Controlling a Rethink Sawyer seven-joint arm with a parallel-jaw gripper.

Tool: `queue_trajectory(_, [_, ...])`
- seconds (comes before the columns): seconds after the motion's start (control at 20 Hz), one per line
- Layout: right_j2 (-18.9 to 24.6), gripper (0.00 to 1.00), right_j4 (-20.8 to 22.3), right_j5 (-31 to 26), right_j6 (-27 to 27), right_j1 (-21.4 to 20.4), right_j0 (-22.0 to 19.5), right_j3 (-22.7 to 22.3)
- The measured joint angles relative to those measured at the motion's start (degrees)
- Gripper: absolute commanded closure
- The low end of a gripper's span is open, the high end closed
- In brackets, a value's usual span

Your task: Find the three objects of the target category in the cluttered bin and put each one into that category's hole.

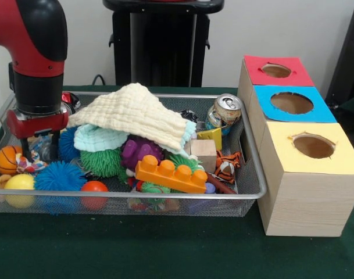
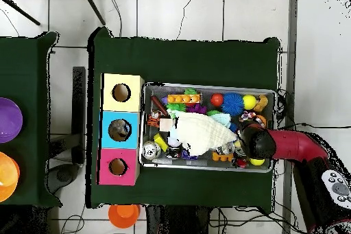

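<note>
A wire mesh bin (image 1: pixel 246 152) holds a heap of toys. On top lies a cream cloth (image 1: pixel 133 111) (image 2: pixel 201 132) over a teal cloth (image 1: pixel 97 138). Around them are an orange toy brick (image 1: pixel 171 174), a purple toy (image 1: pixel 139 151), a green spiky ball (image 1: pixel 102 163), a wooden cube (image 1: pixel 204 154), a soda can (image 1: pixel 224 111) and a tiger toy (image 1: pixel 226 165). My gripper (image 1: pixel 40 150) is lowered into the bin's left end, open, its fingers (image 1: pixel 27 148) straddling a small colourful toy. In the overhead view the arm (image 2: pixel 257 142) hides the gripper.
Beside the bin stand three wooden boxes with a red hole (image 1: pixel 275 70), a blue hole (image 1: pixel 292 103) and a yellow hole (image 1: pixel 313 145). A blue spiky ball (image 1: pixel 60 176), yellow ball (image 1: pixel 20 187), red ball (image 1: pixel 94 192) and small basketball (image 1: pixel 7 160) crowd the gripper's end.
</note>
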State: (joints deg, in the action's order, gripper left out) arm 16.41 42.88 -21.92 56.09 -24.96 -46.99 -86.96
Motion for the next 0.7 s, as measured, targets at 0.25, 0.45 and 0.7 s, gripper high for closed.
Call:
queue_trajectory(0.25, [-0.05, 0.00, -0.39, -0.01, 0.00, 0.20, 0.14, 0.56])
queue_trajectory(0.45, [-0.07, 0.00, -0.73, -0.01, 0.00, 0.28, 0.13, 0.60])
queue_trajectory(0.7, [-0.16, 0.00, -0.79, -0.01, 0.00, 0.29, 0.14, 0.60])
